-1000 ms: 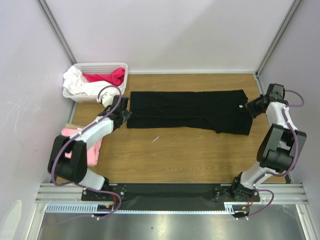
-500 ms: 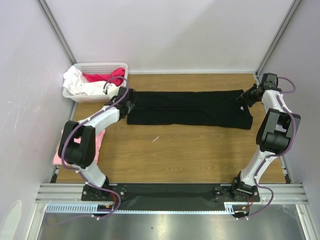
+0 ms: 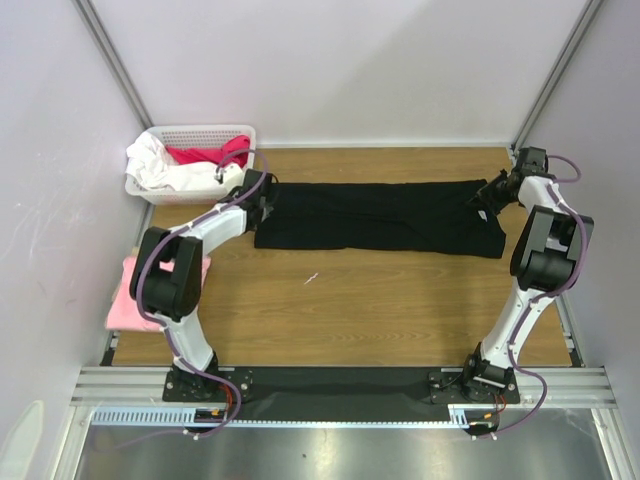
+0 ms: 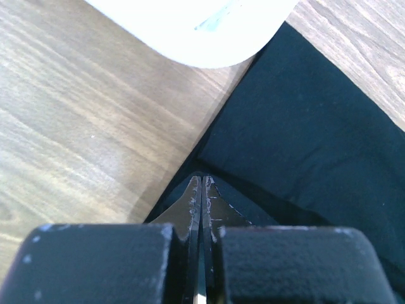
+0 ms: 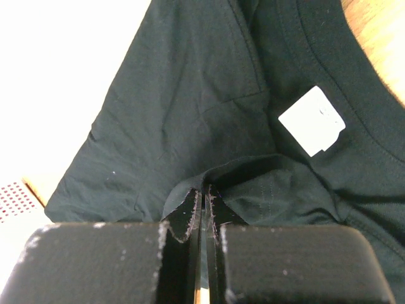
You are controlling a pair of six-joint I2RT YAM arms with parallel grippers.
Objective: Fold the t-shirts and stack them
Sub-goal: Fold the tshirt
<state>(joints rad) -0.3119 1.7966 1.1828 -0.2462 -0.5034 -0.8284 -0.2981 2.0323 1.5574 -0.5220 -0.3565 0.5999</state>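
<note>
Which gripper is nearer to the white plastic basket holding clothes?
Left. The left gripper pinches the black cloth t-shirt at the end beside the white plastic basket; the right gripper holds its opposite end, far away.

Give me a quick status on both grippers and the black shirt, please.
Left gripper shut on black t-shirt, left end. Right gripper shut on collar end. Shirt a long folded strip between them. Basket close beside left gripper.

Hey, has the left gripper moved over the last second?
Yes. The left gripper, shut on the black t-shirt, moved toward the back wall, now beside the white basket's near corner.
</note>
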